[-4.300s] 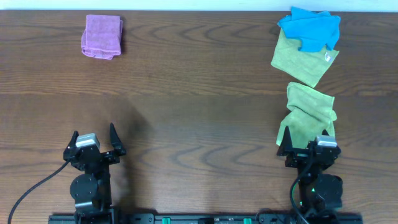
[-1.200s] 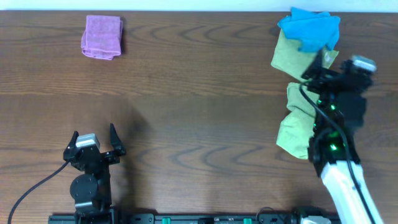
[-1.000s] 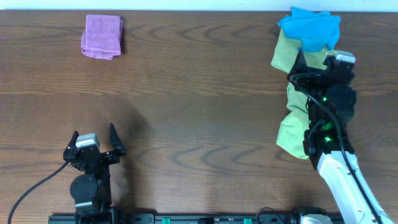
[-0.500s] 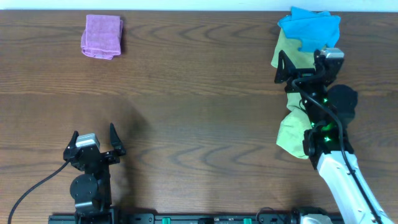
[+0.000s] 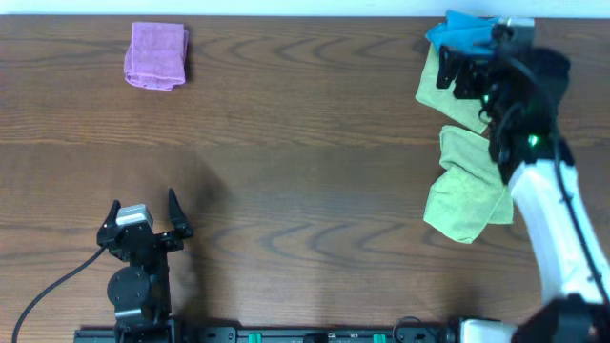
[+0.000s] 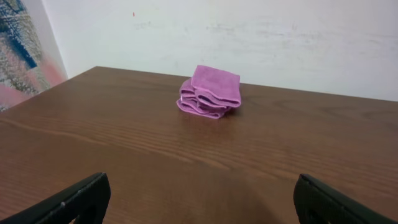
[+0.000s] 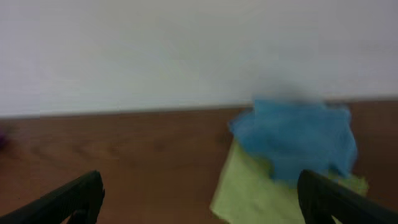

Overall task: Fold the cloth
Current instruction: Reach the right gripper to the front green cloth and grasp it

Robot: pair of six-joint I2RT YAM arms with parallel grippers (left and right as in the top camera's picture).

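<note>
The cloth point(image 5: 467, 195) is a bright lime-green crumpled heap at the right of the table in the overhead view. My right gripper point(image 5: 456, 78) is beyond it, open, over a duller yellow-green cloth point(image 5: 434, 86) near the far edge and holding nothing. The blurred right wrist view shows that yellow-green cloth point(image 7: 249, 193) between my open right gripper point(image 7: 199, 208) jaws, and the lime-green cloth is out of that view. My left gripper point(image 5: 145, 205) rests open at the front left, far from the cloth. In its wrist view the left gripper point(image 6: 202, 205) has only bare table between its fingers.
A bright blue cloth point(image 5: 472, 38) lies partly on the yellow-green one at the far right corner, and it also shows as a blue cloth point(image 7: 292, 140) in the right wrist view. A folded pink cloth point(image 5: 156, 56) sits at the far left, seen too as the pink cloth point(image 6: 211, 92) from the left wrist.
My right arm has reached away from me, passing from above the lime-green cloth to above the yellow-green and blue cloths, jaws open throughout. The left arm and the cloths have not moved.
</note>
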